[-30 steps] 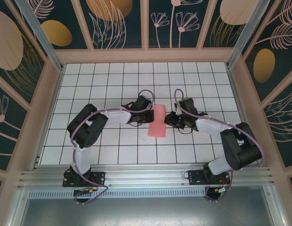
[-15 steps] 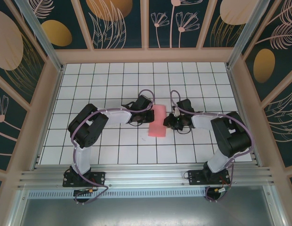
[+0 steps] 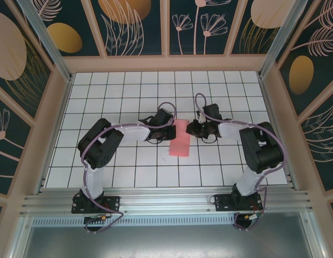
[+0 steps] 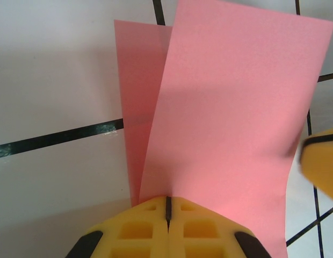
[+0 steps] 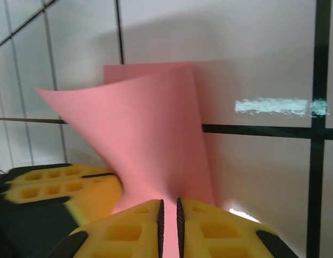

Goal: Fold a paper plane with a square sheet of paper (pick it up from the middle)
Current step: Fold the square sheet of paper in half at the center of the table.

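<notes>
The left gripper [image 4: 167, 208] was clamped tight and the right gripper [image 5: 168, 209] was part open at opposite edges of the folded square sheet of paper [image 3: 180, 140].

No lettering, number, label or brand is showing legibly anywhere in the cell. The salmon-pink square sheet of paper [image 3: 180, 138] is showing plain, unmarked faces. The white table [image 3: 129, 91] is carrying black grid lines alone (no figures along them), and the dark wall panels [image 3: 129, 27] are displaying leaf and flower drawings.
</notes>
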Available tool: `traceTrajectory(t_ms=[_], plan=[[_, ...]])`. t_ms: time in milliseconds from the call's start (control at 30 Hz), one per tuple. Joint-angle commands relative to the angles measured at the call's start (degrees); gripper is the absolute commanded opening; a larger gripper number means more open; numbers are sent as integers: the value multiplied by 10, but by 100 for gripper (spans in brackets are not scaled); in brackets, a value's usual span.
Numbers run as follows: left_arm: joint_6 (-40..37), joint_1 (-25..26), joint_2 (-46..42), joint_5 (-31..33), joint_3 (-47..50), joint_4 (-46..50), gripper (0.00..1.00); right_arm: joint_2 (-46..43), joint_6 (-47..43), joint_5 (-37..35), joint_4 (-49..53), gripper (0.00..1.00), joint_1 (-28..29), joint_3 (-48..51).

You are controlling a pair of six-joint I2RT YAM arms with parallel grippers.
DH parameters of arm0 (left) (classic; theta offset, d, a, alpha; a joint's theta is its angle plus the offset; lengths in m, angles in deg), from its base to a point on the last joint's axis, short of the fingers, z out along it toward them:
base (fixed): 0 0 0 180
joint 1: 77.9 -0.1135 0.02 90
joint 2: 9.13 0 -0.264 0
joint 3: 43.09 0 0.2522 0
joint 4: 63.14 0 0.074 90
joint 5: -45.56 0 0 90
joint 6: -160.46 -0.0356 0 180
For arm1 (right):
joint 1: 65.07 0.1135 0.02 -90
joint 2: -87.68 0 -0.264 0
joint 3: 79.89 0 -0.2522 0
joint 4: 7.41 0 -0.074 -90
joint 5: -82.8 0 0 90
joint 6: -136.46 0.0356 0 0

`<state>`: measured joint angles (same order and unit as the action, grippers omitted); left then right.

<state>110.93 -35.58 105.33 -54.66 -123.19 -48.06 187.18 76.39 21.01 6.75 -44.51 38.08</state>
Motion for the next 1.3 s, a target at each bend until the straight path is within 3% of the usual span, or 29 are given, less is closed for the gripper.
traceTrajectory(t_ms=[0, 133, 400, 900, 1267], plan=[[-13, 3, 38, 3, 10, 61, 2, 30, -12, 4, -8, 19, -8, 4], [-15, 3, 37, 6, 10, 64, 2, 43, -9, -28, 13, 19, -9, -2], [-16, 3, 38, 9, 11, 65, 2, -12, -20, 0, 40, 20, -8, -50], [-18, 3, 38, 8, 13, 66, 1, 91, -15, -28, 25, 19, -12, -60], [-18, 3, 36, 9, 17, 66, 1, 55, -33, 5, 55, 19, -21, -121]])
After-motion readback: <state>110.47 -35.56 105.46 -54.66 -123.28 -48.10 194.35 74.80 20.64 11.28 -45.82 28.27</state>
